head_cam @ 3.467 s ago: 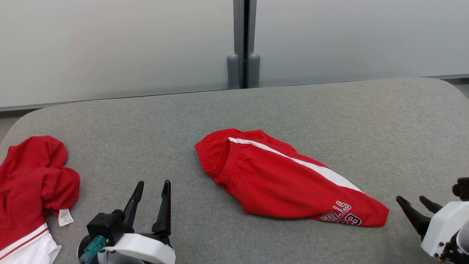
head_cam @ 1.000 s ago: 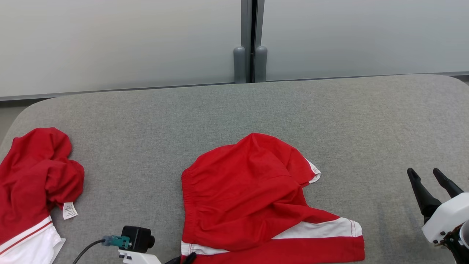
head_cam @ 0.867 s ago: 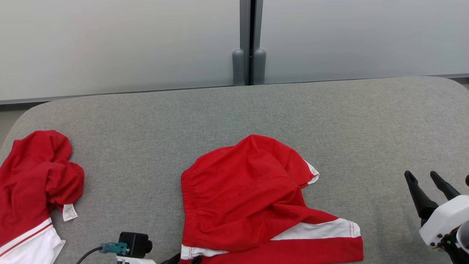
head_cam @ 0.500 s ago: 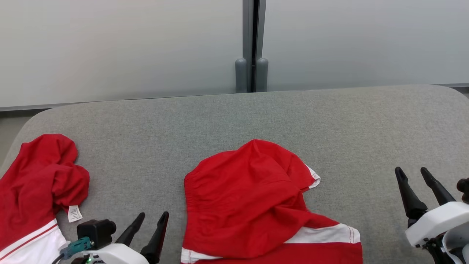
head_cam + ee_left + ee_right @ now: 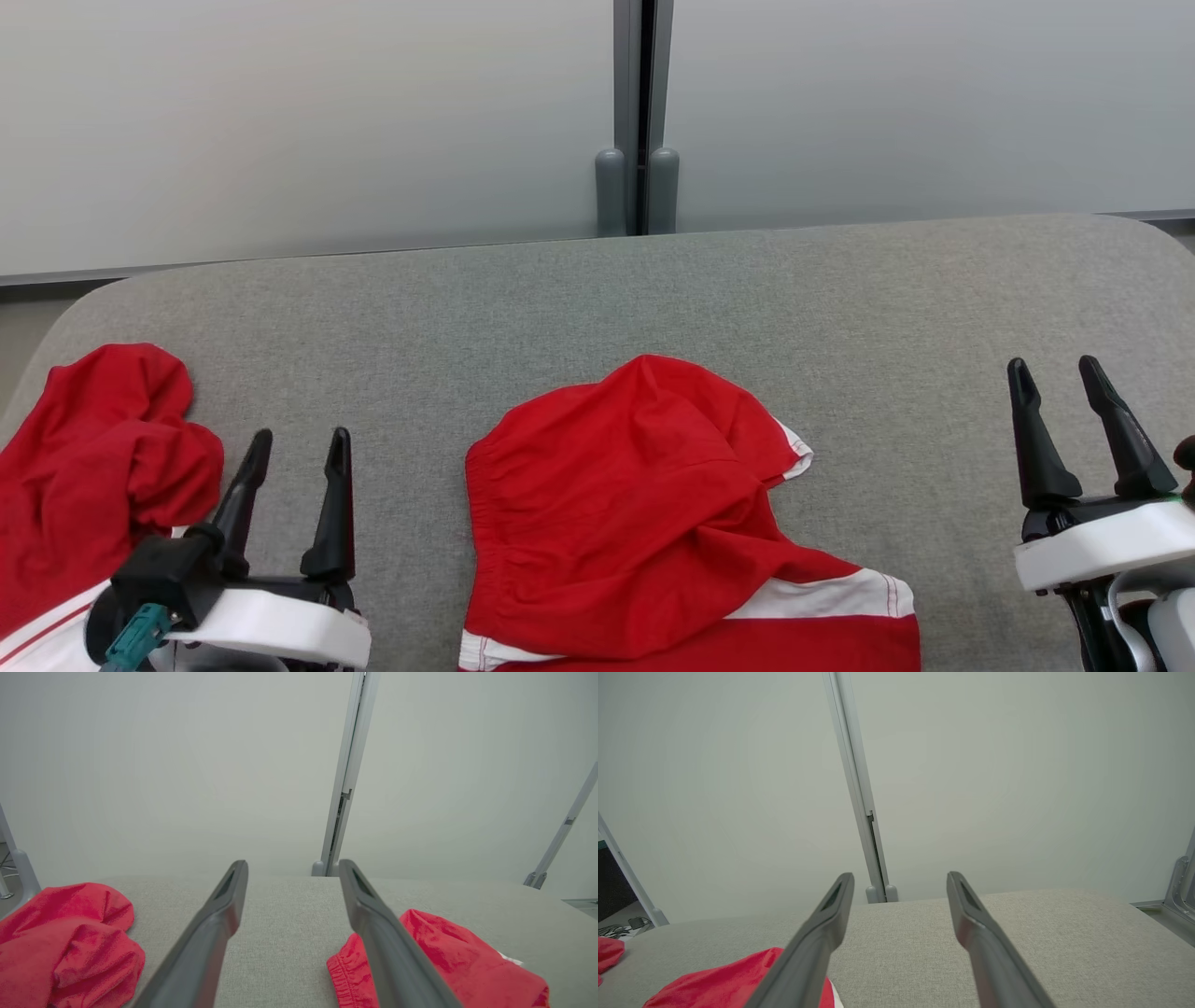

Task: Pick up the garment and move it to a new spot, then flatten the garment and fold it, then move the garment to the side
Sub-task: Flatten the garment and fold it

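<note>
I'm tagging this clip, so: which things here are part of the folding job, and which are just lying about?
In the job: crumpled red fabric shorts with white side stripe, centre; open left tool; open right tool.
Lying about: bunched red-and-white garment at the left edge; grey fabric-covered table; frosted glass wall.

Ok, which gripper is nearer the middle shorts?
Left. The left gripper sits just off the shorts' waistband edge; the right gripper stands farther off, beyond their white-trimmed hem.

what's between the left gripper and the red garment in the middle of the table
Just a bare strip of grey tabletop separates the left gripper from the middle red garment; the head view shows it.
</note>
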### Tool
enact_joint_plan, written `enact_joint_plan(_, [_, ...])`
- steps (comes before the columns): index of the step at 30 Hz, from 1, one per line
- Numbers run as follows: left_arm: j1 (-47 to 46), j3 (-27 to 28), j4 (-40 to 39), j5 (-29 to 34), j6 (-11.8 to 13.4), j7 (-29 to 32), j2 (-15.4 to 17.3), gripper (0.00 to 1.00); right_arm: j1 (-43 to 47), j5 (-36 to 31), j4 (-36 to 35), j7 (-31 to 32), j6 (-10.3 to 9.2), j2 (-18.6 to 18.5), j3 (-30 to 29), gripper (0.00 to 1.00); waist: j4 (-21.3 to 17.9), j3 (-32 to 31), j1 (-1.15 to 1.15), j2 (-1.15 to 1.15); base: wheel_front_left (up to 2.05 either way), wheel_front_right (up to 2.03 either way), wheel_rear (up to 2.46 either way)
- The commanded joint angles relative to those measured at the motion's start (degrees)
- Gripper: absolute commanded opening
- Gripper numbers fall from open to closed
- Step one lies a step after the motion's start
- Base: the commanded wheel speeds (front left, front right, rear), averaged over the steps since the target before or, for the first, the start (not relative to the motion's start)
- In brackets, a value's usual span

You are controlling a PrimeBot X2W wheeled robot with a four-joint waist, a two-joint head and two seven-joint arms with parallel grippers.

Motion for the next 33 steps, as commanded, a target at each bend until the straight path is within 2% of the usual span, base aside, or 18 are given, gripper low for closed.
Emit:
enact_joint_plan(1, [-0.5, 1.1, -0.9, 1.5, 0.4, -0.3, -0.5, 1.0, 0.4, -0.7, -0.6, -0.6, 0.01, -0.1, -0.1, 1.0, -0.1, 0.0, 0.0, 0.0, 0.0, 0.0, 0.0])
enact_joint_plan(6, [2.7, 8.1, -5.3, 9.5, 2.1, -0.2, -5.0, 1.0, 2.4, -2.5, -2.5, -1.1, 0.02, -0.2, 2.5, 1.0, 0.0, -0.2, 0.0, 0.0, 0.0, 0.0, 0.0])
enact_joint_plan(7, [4.1, 9.4, -5.1, 11.3, 1.6, -0.2, -6.7, 1.0, 3.1, -2.8, -3.7, -1.1, 0.01, -0.4, 3.2, 1.0, 0.2, -0.3, 0.0, 0.0, 0.0, 0.0, 0.0])
enact_joint_plan(12, [6.6, 11.2, -3.9, 14.7, -0.6, -0.3, -9.8, 1.0, 5.3, -4.3, -6.3, -1.1, 0.01, 0.8, 1.7, 1.0, 0.6, -0.5, 0.0, 0.0, 0.0, 0.0, 0.0])
enact_joint_plan(22, [5.3, 14.0, 0.9, 17.8, -6.5, -0.3, -13.6, 1.0, 6.5, -6.4, -5.4, -1.1, 0.01, 2.6, -0.3, 1.0, 1.3, -0.6, 0.0, 0.0, 0.0, 0.0, 0.0])
enact_joint_plan(33, [5.0, 16.4, 2.2, 19.9, -9.2, -0.3, -15.3, 1.0, 5.1, -5.7, -4.1, -1.1, 0.01, 2.5, 0.9, 1.0, 0.7, -0.8, 0.0, 0.0, 0.0, 0.0, 0.0])
